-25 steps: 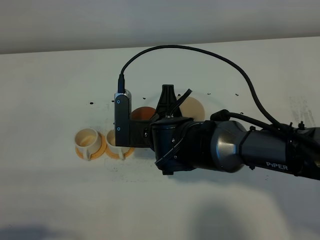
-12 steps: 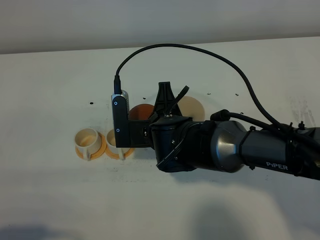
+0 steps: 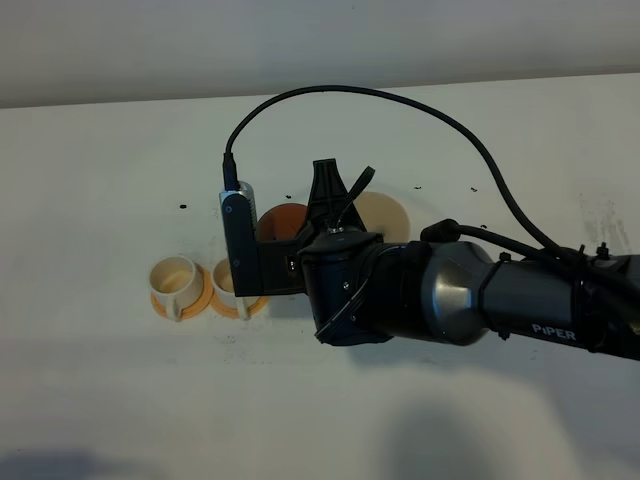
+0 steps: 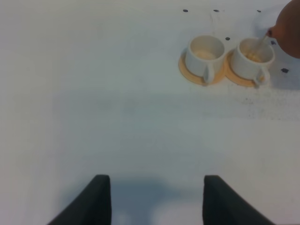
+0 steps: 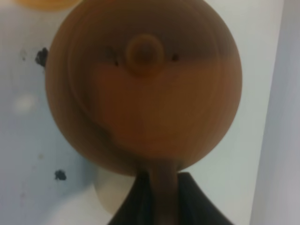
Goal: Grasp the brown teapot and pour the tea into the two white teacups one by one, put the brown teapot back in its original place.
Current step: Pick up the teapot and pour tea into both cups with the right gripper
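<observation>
One white teacup (image 4: 254,57) sits under the spout of the brown teapot (image 5: 145,89), right gripper (image 5: 159,201) clamped on its handle, so overtipping could easily flood the orange saucer (image 4: 238,78); left gripper (image 4: 157,201) hangs open.

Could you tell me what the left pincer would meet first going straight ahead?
The left pincer would probably meet only bare table; the two white teacups sit off its line.
</observation>
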Controlling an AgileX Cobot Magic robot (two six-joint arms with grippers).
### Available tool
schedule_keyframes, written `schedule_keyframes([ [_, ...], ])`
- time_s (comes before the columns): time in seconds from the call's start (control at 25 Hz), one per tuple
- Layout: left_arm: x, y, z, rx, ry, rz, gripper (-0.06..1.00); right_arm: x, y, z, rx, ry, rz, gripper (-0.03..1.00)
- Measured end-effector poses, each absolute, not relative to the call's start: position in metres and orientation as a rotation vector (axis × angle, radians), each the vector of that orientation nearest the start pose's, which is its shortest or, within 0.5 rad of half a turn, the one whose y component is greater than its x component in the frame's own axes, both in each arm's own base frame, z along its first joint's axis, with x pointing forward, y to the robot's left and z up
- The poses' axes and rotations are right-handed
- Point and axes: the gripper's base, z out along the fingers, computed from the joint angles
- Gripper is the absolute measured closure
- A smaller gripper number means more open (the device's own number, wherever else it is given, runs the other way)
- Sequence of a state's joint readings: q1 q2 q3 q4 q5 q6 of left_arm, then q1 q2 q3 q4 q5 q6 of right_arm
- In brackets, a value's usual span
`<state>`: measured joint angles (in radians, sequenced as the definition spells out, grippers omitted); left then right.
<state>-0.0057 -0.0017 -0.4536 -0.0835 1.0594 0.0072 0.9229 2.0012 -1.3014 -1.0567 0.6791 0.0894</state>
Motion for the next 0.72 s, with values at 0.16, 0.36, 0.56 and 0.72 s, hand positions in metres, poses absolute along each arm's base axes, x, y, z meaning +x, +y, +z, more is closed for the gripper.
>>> schedule_keyframes([
  [0.16,-0.0002,-0.0066,0.2646,0.015,2.086,-0.100,0.50,0.2854,0.3018,0.1737,-1.800,1.691,-0.713,0.86],
  [0.36,-0.0002,-0.0066,0.2646,0.015,2.086,-0.100,0.50,0.2850,0.3026,0.1741,-1.812,1.672,-0.724,0.86],
  [0.56,-0.0002,-0.0066,0.2646,0.015,2.086,-0.100,0.50,0.2857,0.3022,0.1749,-1.817,1.656,-0.743,0.86],
  [0.72,-0.0002,-0.0066,0.2646,0.015,2.086,-0.100,0.50,0.2867,0.3019,0.1760,-1.824,1.634,-0.768,0.86],
])
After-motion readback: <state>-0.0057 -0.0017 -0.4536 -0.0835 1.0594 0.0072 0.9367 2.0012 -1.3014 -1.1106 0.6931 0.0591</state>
